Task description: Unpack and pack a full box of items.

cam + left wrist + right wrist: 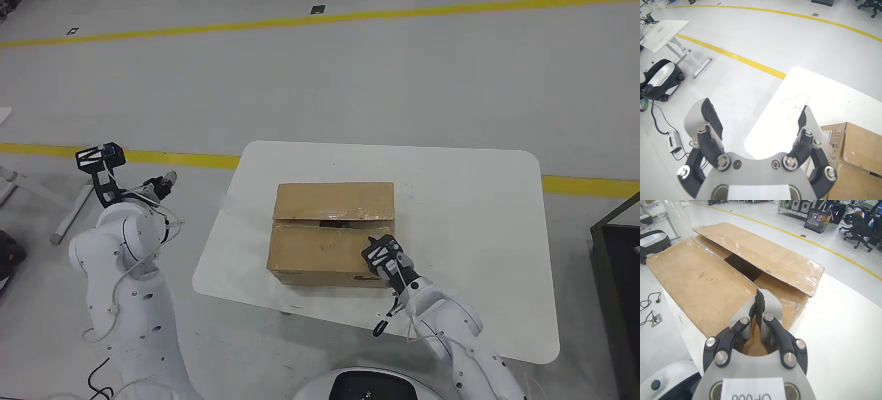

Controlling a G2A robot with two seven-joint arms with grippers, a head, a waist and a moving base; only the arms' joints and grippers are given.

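1. The cardboard box [333, 232] sits on the white table [480, 200], close to the edge nearest the robot and toward the table's left half; bare tabletop lies open to the right of the box and beyond it.
2. The box's two top flaps do not meet flush; the far flap [761, 251] is lifted a little, and a dark gap [742, 266] opens along the seam.
3. The right gripper [758, 302] is over the near flap [696, 281] by the box's near right corner; its fingers are pressed together with the tips at the flap's seam edge; whether cardboard is pinched between them cannot be told.
4. The left gripper [755, 106] hangs off the table's left side over the floor, well apart from the box; its fingers are spread wide and hold nothing.
5. On the floor to the left stand a second white table [662, 32], a black-and-white wheeled unit [662, 77] and a power brick [674, 142] with its cable; a yellow line [300, 20] crosses the floor beyond; office chairs [861, 232] stand farther off.
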